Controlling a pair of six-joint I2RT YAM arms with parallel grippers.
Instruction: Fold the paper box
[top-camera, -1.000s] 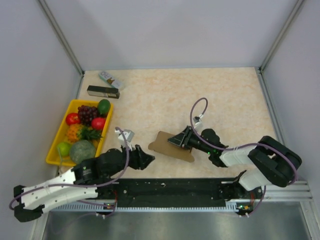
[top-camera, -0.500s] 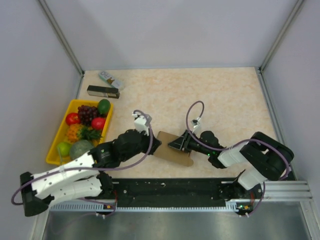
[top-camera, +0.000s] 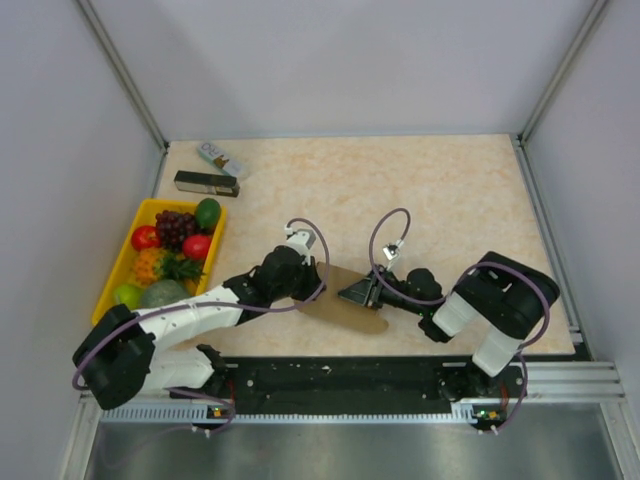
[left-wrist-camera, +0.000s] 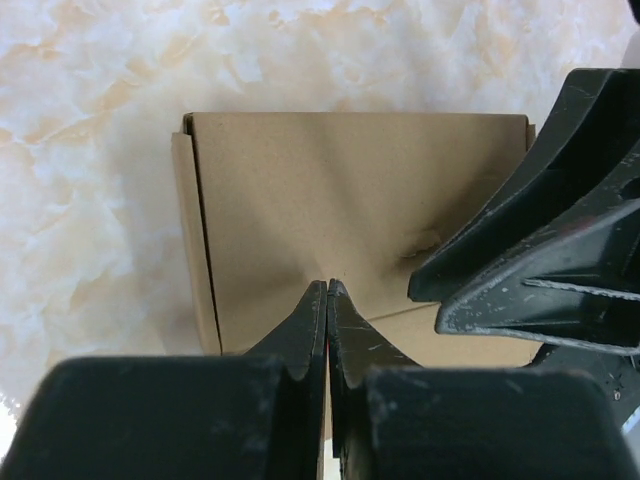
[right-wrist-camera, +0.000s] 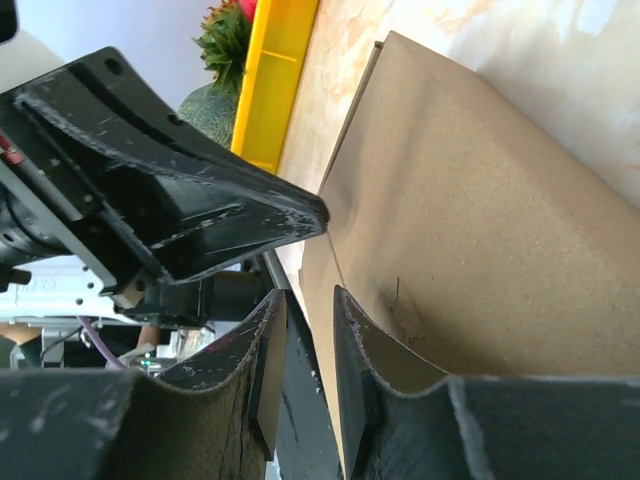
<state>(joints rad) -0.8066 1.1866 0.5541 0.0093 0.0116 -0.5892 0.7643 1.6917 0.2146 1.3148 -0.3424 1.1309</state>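
I see the brown box (top-camera: 345, 308) standing on the table (top-camera: 450, 200), near the front edge, right between the two arms. It already has raised sides and a lid on top, with a thin flap along one side. The left gripper (top-camera: 320, 283) comes in from the left, and its fingers are pressed tight together. In its own camera the closed tip (left-wrist-camera: 327, 286) touches the top of the box (left-wrist-camera: 300, 200), and nothing shows between the fingers. The right gripper (top-camera: 357, 293) comes in from the right and meets the box at the other side, very close to the left one. Its fingers (right-wrist-camera: 262, 340) are only a little apart, and it is not pinching the box. There is a small dent in the card near that gripper (left-wrist-camera: 430, 305). Far to the left sits a yellow tray (top-camera: 112, 285) full of fruit. Behind it, at the back corner, lie a black box (top-camera: 206, 183) and a white packet (top-camera: 222, 158), just beside each other.
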